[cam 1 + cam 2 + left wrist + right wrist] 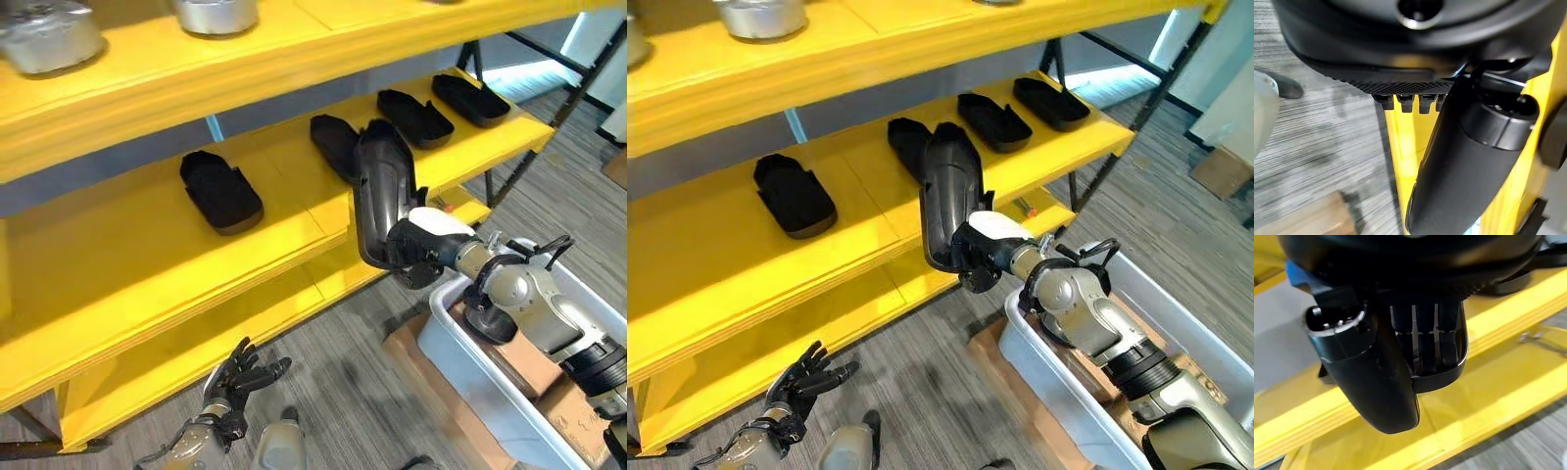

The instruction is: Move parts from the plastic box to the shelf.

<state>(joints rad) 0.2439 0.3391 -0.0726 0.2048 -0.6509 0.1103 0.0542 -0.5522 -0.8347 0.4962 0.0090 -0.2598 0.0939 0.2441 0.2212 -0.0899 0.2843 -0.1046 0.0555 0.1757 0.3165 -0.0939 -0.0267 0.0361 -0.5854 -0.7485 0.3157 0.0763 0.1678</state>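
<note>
The right hand (423, 257) grips a long black part (380, 191) by its lower end, thumb and fingers curled round it. The part stands nearly upright, tilted a little, with its upper end in front of the yellow shelf (118, 284) at the level of the middle board. In the right wrist view the fingers (1425, 340) lie inside the part's hollow and the thumb (1369, 377) presses its outer side.

On the middle board four other black parts lie in a row: one (220, 191) to the left, well apart from the rest, one (333, 145) just behind the held part, and two more (415, 117) (470, 99) further right. Metal pots (47, 37) stand on the top board.

Below the right arm sits the pale plastic box (470, 377), resting on brown cardboard (407, 348) on the grey floor (343, 372).

The left hand (240, 377) hangs well above the floor in front of the bottom board, fingers spread and relaxed, holding nothing.
</note>
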